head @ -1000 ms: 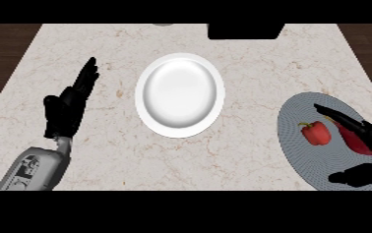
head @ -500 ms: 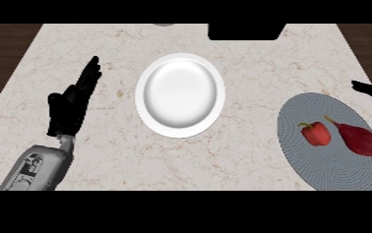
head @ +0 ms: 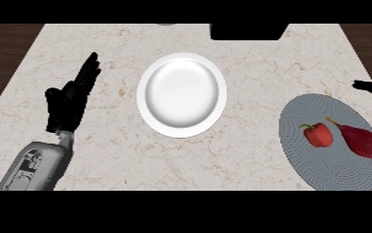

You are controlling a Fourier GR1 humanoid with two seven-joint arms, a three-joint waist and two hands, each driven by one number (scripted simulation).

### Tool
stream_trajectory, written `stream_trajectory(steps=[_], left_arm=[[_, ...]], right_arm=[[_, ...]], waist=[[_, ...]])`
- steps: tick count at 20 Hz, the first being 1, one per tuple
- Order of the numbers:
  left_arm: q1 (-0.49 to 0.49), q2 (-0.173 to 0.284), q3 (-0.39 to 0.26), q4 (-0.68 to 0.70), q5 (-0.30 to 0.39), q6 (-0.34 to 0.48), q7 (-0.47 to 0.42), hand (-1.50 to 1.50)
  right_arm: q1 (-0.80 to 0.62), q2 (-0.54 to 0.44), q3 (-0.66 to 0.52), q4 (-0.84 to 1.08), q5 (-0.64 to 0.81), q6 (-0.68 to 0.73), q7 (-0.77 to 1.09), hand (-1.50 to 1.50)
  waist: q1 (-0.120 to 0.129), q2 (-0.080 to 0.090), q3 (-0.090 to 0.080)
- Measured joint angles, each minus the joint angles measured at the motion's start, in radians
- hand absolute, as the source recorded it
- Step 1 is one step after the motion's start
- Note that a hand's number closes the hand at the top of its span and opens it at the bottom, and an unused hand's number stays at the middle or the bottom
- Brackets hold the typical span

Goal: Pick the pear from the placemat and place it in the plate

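A round white ceramic plate (head: 181, 95) sits near the middle of the pale marble counter (head: 240, 60), with nothing on it. Well to its right lies a round grey woven placemat (head: 316, 156), cut off by the right edge of the head view. Two red things rest on the placemat: a small red bell pepper with a green stem (head: 317, 134) toward the mat's centre, and just to its right a dark red pear with a thin stem (head: 355, 138), lying on its side with the stem pointing to the far left. The pear is partly cut by the right edge and is close beside the pepper; I cannot tell if they touch.

The left hand (head: 73, 99) shows at the left of the counter, on its grey forearm (head: 36, 165), fingers straight and pointing to the far side, holding nothing. Of the right hand (head: 362, 85) only a small black tip shows at the right edge, beyond the placemat's far rim; how its fingers stand I cannot tell.

A dark box-like shape (head: 247, 31) stands at the counter's far edge.
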Motion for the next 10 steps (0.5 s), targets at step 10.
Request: stream_trajectory(steps=[10], left_arm=[[0.019,-0.040,0.026,0.001,-0.046,-0.029,-0.008,0.00]], right_arm=[[-0.048,0.139,0.026,0.124,0.214,0.026,-0.002,-1.50]], waist=[[0.001,0.000,0.000]])
